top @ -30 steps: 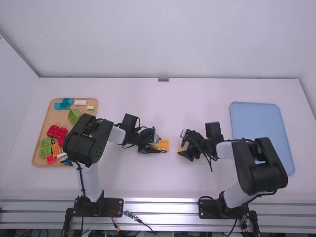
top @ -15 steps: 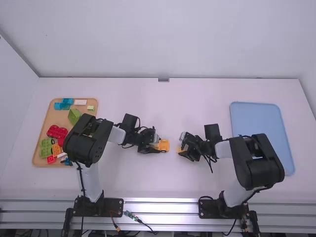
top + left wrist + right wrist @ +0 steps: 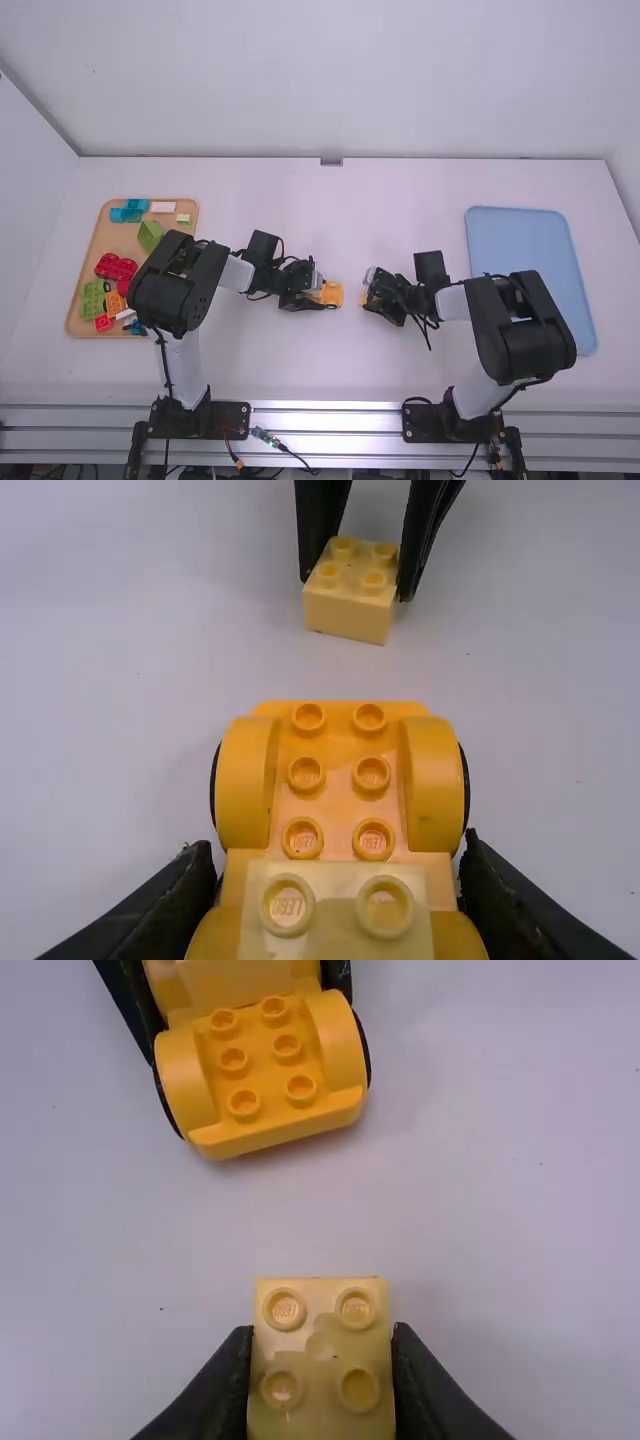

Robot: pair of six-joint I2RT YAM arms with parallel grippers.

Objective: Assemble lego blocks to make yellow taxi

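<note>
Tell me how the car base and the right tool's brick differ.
The car base is deeper orange; the brick is paler. The car base has curved fenders; the brick is boxy. The left tool grips the car base, the right tool the brick. Both have round studs on top.

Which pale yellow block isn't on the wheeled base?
The block gripped by the right tool, clear of the wheeled base; the other pale block sits on that base.

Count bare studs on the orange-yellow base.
6 on the base: two studs beside the stacked paler block, two midway, two toward the free end. Others may hide under that block.
</note>
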